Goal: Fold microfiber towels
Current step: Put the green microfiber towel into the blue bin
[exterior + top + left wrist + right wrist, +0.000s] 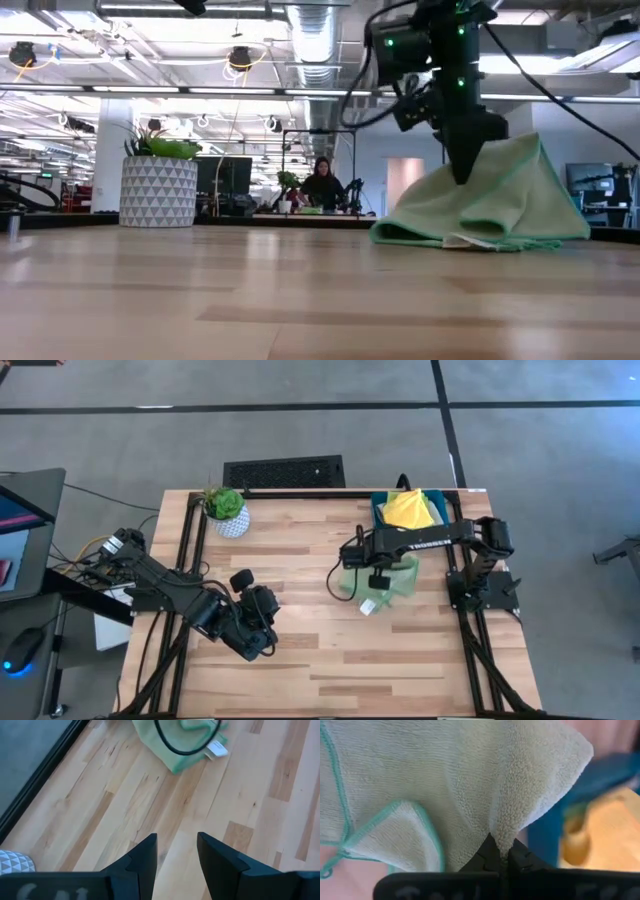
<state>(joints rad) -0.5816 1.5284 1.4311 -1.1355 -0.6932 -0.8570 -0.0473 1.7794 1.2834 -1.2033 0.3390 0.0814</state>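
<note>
Pinching with my right gripper (502,851), I am holding a fold of the pale green towel (392,582), which is draping below it onto the table (300,550). Behind it, the teal tray (379,509) is holding the yellow towel (408,510). My left gripper (176,851) is hovering, fingers apart.

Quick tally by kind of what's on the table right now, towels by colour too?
Pale green towel, pinched by the right gripper: 1
Yellow towel, in the tray: 1
Teal tray: 1
Potted plant: 1
Grey towel, in the tray: 1
Lime towel, in the tray: 1
Total: 6
The grey and lime towels show around the yellow one. The left gripper waits open over the wood.
</note>
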